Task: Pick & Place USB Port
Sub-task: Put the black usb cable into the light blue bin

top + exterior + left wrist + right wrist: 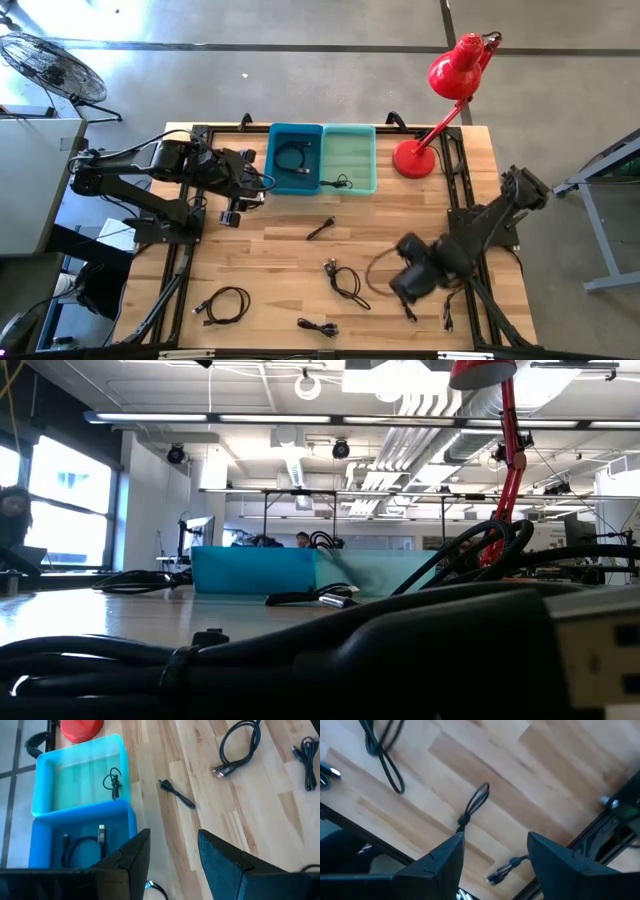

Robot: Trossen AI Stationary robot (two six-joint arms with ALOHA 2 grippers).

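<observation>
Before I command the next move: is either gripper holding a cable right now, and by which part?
Nothing is held. The left gripper and the right gripper both stand open and empty above the table.

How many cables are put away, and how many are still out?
Done: one cable lies in the blue bin and one in the green bin. In hand: nothing; the left gripper and right gripper are open and empty. Left: at least five cables on the table.

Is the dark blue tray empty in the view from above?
No, the dark blue tray holds a coiled black cable, and the light green tray beside it holds a smaller one.
</observation>
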